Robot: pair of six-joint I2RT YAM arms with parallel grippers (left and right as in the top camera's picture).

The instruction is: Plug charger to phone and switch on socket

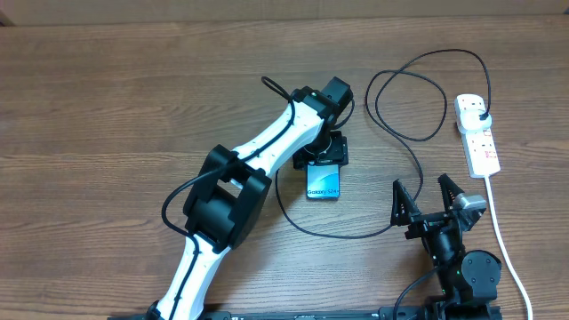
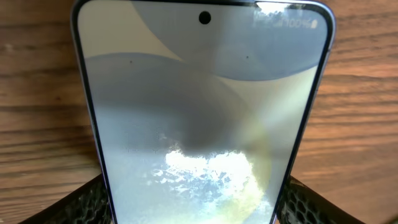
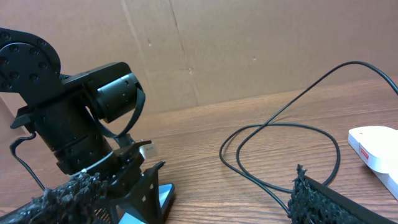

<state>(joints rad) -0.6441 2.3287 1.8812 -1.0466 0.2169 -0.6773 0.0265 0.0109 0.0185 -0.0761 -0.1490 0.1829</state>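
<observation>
The phone [image 1: 324, 184] lies flat on the wooden table with its light blue screen lit. It fills the left wrist view [image 2: 199, 112]. My left gripper [image 1: 325, 160] is at the phone's far end, its fingers [image 2: 196, 208] pressed against both long edges. The black charger cable [image 1: 418, 169] loops from its plug [image 1: 481, 114] in the white socket [image 1: 477, 138] round to under my left arm, where its connector tip is hidden. My right gripper [image 1: 431, 200] is open and empty, right of the phone. Its view shows the cable [image 3: 280, 127], a corner of the phone [image 3: 164, 195] and the socket [image 3: 373, 146].
The socket's white cord [image 1: 505, 240] runs down the right side past my right arm. A cardboard wall [image 3: 249, 50] stands behind the table. The left arm [image 1: 258, 151] crosses the table middle diagonally.
</observation>
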